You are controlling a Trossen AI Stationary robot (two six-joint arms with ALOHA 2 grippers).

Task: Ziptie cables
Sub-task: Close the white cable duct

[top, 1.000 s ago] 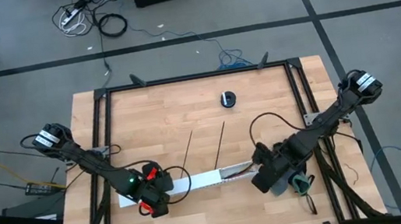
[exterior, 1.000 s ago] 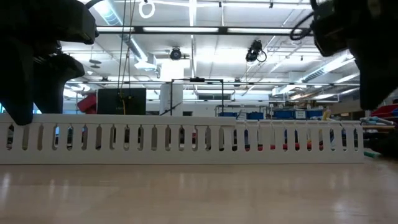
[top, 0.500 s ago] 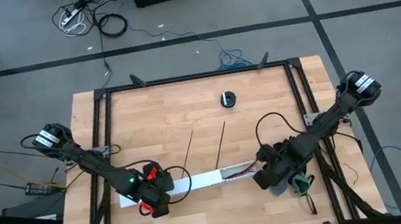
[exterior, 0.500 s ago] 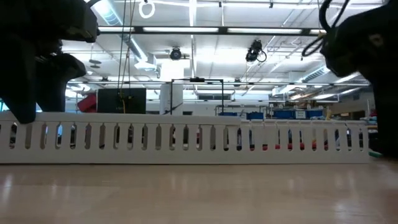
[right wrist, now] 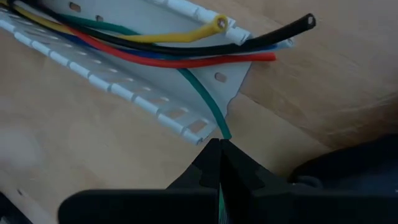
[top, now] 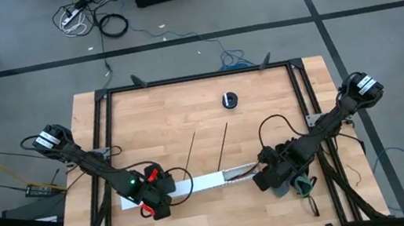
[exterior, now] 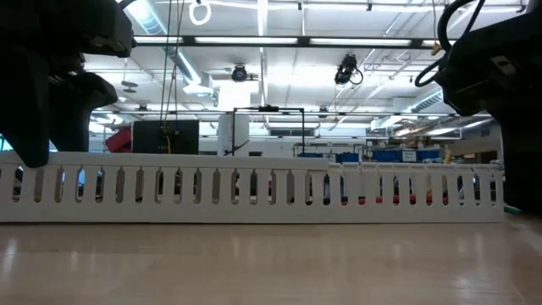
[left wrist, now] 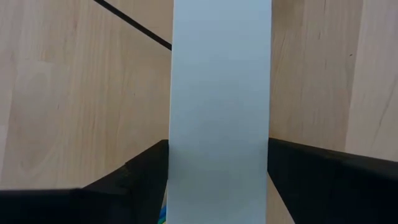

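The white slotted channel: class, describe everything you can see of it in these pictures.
The white slotted channel is a long, straight trough that looks like plastic, lying flat on the wooden table between the two arms. Its side walls are cut into rows of narrow upright slots, clear in the low view. Its covered end sits between the fingers of the left end effector. At the open end, yellow, black, red, blue and green cables lie inside and stick out; the right end effector pinches the green one.
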